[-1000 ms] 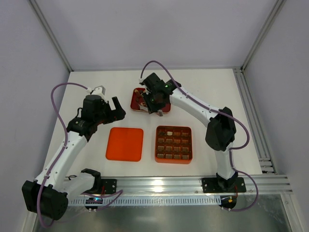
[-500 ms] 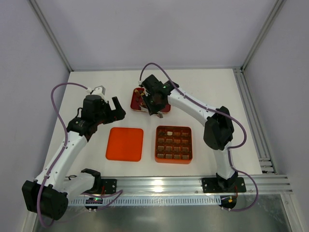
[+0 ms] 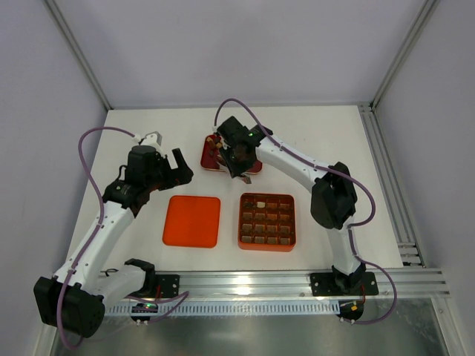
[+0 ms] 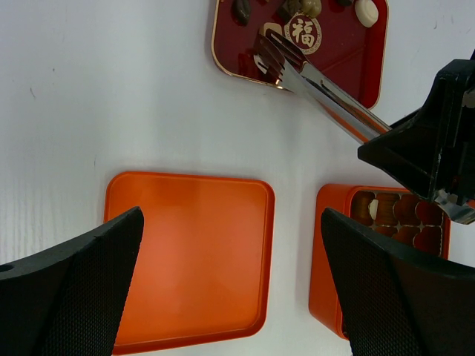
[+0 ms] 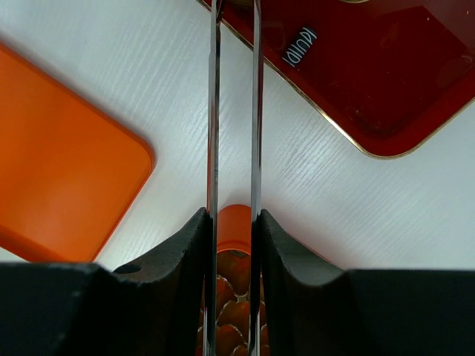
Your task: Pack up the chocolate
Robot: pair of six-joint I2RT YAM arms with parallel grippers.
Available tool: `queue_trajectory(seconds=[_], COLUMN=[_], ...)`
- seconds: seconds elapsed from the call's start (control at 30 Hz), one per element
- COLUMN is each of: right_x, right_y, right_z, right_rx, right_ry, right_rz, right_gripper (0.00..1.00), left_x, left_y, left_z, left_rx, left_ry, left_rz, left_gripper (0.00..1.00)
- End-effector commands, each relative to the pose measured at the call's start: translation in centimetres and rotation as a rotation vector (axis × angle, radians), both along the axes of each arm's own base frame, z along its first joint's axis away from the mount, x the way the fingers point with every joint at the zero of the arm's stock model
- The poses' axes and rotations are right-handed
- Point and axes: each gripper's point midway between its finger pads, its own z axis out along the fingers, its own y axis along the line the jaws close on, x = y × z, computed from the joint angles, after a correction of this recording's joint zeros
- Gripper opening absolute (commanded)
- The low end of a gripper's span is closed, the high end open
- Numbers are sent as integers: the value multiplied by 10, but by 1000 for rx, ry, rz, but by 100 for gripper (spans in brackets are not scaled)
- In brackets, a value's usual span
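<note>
Choc pcs (image 4: pixel 366 11) on red tray (image 4: pixel 334 52), dk brown, tan, cream-white

On its bent arm the left gripper (image 4: pixel 231 222) gapes wide; the right gripper (image 5: pixel 232 219), arm outstretched, pinches tweezers (image 5: pixel 214 111).

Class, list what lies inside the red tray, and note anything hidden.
Inside the red tray: dark, tan and cream chocolate pieces, a gold emblem, and the tweezers tips at a dark piece. Its far end is cut off; from above, the right arm covers much.
</note>
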Motion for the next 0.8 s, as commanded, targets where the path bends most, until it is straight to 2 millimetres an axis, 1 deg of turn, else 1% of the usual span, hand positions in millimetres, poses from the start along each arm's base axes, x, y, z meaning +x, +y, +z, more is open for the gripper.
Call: queue_trajectory(seconds=[0.0, 0.17, 0.37, 0.47, 0.5, 0.7, 0.73, 0.77], right_x=[8, 10, 14, 14, 15, 13, 12, 10], right_y=[4, 3, -6, -7, -8, -16, -18, -21], right_z=[31, 50, 67, 72, 77, 86, 91, 90], right_rx=[38, 67, 90, 100, 112, 120, 130, 126], right_ry=[-72, -104, -140, -148, -158, -167, -175, -173], right_rz=[-5, -18, -50, -57, -60, -74, -79, -82], right_gripper=[33, 32, 31, 31, 31, 31, 31, 31], left_x=[3, 2, 2, 2, 2, 2, 2, 2], left_y=[0, 0, 0, 0, 0, 0, 0, 0], left_z=[3, 4, 3, 5, 4, 6, 5, 5], left_rx=[5, 4, 5, 3, 4, 2, 3, 2], left_ry=[-20, -21, -22, -26, -23, -27, -24, -26], left_rz=[-13, -11, -13, -11, -11, -12, -12, -12], left_gripper=[100, 100, 100, 100, 100, 100, 100, 100])
